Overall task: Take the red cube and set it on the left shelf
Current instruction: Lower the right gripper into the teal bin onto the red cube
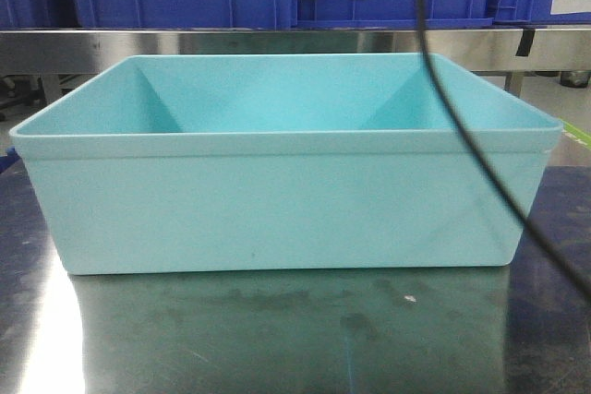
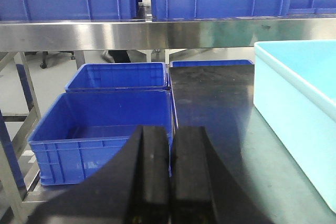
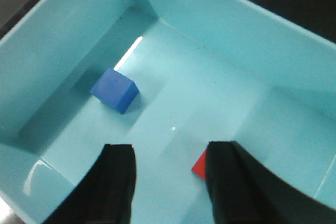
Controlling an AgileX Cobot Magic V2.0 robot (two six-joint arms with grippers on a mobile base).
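My right hand (image 3: 169, 153) hangs over the open turquoise tub (image 3: 236, 30), fingers apart and gripping nothing. The red cube (image 3: 199, 165) lies on the tub floor, partly hidden behind one finger. A blue cube (image 3: 114, 90) sits well apart from it, near a side wall. My left hand (image 2: 169, 174) is pressed together, facing the left shelf (image 2: 157, 34) and the blue crates (image 2: 100, 129) beside the bench (image 2: 220, 124).
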